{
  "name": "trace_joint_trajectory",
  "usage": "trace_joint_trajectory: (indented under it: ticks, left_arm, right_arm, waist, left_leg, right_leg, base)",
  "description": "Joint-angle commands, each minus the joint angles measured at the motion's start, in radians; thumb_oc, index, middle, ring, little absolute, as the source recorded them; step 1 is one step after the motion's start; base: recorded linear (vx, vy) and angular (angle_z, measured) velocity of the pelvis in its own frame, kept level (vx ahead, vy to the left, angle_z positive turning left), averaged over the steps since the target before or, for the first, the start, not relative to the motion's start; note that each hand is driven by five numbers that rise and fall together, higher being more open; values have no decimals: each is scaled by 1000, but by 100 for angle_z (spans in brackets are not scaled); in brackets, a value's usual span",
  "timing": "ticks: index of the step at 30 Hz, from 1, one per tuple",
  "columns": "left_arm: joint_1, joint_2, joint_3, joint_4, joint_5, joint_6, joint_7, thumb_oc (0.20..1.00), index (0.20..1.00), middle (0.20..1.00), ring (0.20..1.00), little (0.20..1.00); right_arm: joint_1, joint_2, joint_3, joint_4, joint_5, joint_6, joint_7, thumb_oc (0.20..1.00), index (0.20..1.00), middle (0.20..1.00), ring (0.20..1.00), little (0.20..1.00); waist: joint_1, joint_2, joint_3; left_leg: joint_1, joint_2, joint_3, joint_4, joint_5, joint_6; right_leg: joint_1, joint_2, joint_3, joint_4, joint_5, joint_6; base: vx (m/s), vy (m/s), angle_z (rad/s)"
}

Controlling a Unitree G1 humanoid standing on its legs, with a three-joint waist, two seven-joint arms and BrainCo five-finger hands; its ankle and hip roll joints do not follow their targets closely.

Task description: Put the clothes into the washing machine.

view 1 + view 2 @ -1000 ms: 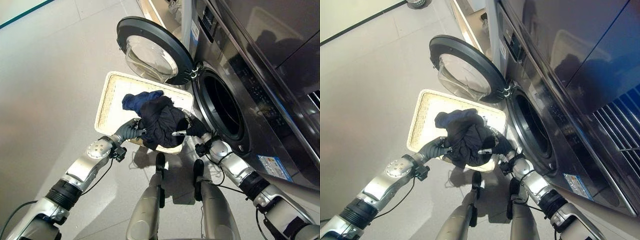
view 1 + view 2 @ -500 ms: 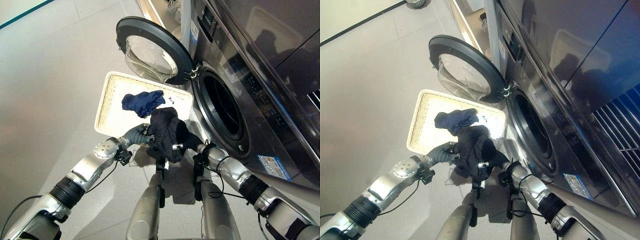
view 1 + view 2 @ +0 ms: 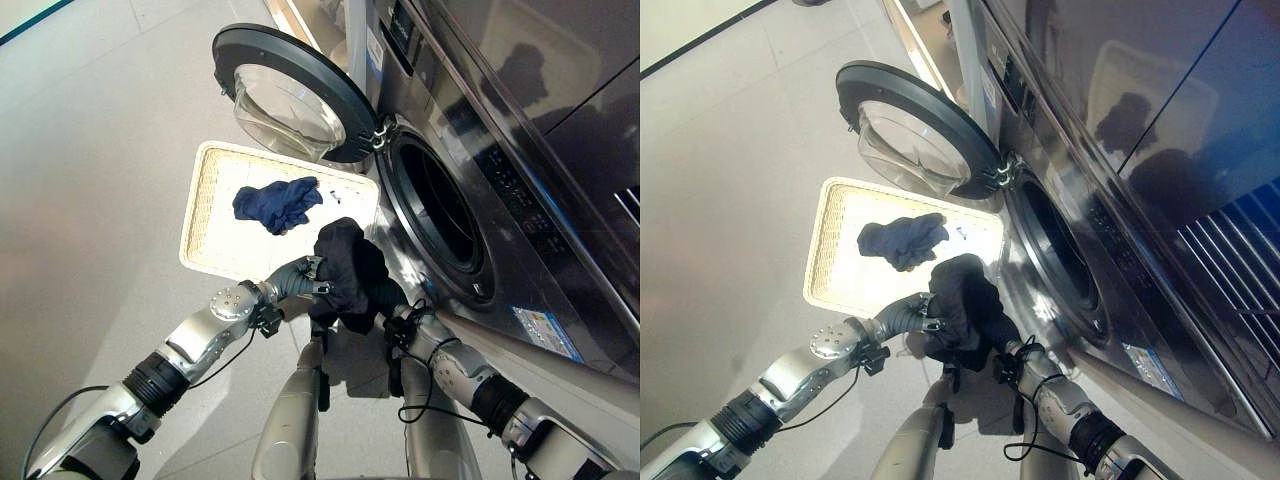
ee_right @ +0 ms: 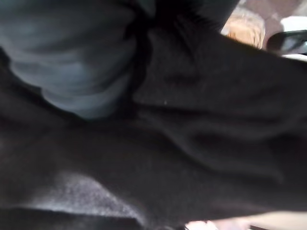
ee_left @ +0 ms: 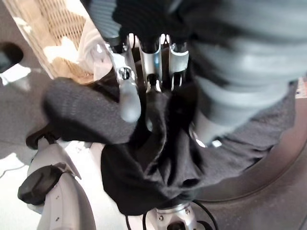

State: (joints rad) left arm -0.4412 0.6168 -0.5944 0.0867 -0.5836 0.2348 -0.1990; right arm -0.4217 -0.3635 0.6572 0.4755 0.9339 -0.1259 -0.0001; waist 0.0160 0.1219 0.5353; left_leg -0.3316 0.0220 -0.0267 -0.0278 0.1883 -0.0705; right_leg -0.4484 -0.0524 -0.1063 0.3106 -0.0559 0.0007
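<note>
**Black garment held between both hands, outside the drum**

Black bunched cloth garment [image 3: 347, 275] is up off the floor, held between the two hands, just in front of the dark round drum opening [image 3: 437, 215] of the grey front-loading washing machine [image 3: 520, 150]. It is not inside the drum.

Left hand [image 3: 308, 277]: fingers [image 5: 125, 91] curled into the black fabric, gripping it from the basket side. The left wrist view shows the silver fingers pressed down into the folds.

Right hand [image 3: 388, 300]: buried under the garment on the machine side. Its fingers are covered by cloth in both the head views and the right wrist view, so I cannot tell how far it is closed.

Navy blue crumpled cloth [image 3: 277, 203] lies inside the cream rectangular woven basket [image 3: 200, 215], which sits on the pale tiled floor [image 3: 90, 150] just beside the machine. The cloth is apart from both hands.

Round glass-windowed machine door [image 3: 295, 95] is swung wide open, standing over the far end of the basket.
</note>
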Motion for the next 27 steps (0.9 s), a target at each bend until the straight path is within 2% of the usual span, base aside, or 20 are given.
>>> trace_joint_trajectory:
  ticks: [1,6,8,10,13,16,20,25,27]
  left_arm:
    - [28,-28,-1,53,31,-37,172,1000,1000,1000,1000,1000]
    - [54,-69,68,206,37,-111,496,1000,1000,1000,1000,1000]
    - [59,-78,81,236,60,-139,551,1000,1000,1000,1000,1000]
    - [80,-95,134,301,192,-200,741,1000,1000,1000,1000,1000]
    - [102,-115,180,346,227,-225,825,1000,1000,1000,1000,1000]
    - [117,-149,204,404,190,-238,850,1000,1000,1000,1000,1000]
    - [131,-192,216,478,163,-258,850,1000,1000,1000,1000,1000]
    - [154,-256,198,590,151,-306,798,1000,1000,1000,1000,1000]
    - [166,-271,178,620,150,-327,779,1000,1000,1000,1000,1000]
  right_arm:
    - [-37,103,-38,-29,134,-80,48,200,200,200,200,200]
    - [-48,103,-123,72,286,-81,113,200,200,200,200,200]
    - [-53,103,-144,91,318,-74,129,200,200,200,200,200]
    - [-71,105,-211,132,413,-72,173,200,200,200,200,200]
    - [-91,99,-283,155,516,-66,208,200,200,200,200,200]
    - [-118,94,-354,173,621,-90,222,200,200,200,200,200]
    - [-159,89,-440,182,743,-162,215,200,200,200,200,200]
    - [-280,34,-604,212,917,-304,192,200,200,200,200,200]
    - [-340,-5,-658,206,963,-383,192,200,200,200,200,200]
  waist:
    - [-11,-51,-15]
    - [-3,-43,-15]
    - [-1,-41,-15]
    - [8,-35,-15]
    - [14,-25,-15]
    - [15,-12,-15]
    - [12,5,-15]
    - [9,38,-15]
    - [9,50,-15]
  left_leg:
    - [4,-117,34,35,-77,46]
    - [-17,-117,23,36,-69,42]
    - [-22,-117,20,35,-67,41]
    - [-38,-111,15,30,-59,37]
    - [-54,-104,16,32,-55,31]
    - [-77,-99,18,41,-51,26]
    - [-108,-94,24,55,-48,21]
    - [-145,-89,33,77,-51,17]
    - [-156,-88,35,82,-53,17]
  right_leg:
    - [74,-11,8,-259,178,62]
    - [52,-8,8,-240,168,59]
    - [47,-7,8,-238,167,59]
    - [27,-5,5,-227,162,58]
    - [6,-6,0,-211,156,57]
    - [-20,-7,-1,-190,149,57]
    - [-56,-6,0,-163,140,58]
    - [-102,-7,3,-130,126,58]
    - [-116,-5,6,-121,120,56]
  base:
    - [10,-60,-7]
    - [21,-78,-5]
    - [9,-85,0]
    - [26,-138,0]
    - [32,-76,-2]
    - [40,-49,-5]
    - [37,-31,-1]
    - [47,-13,-1]
    - [42,-25,-5]
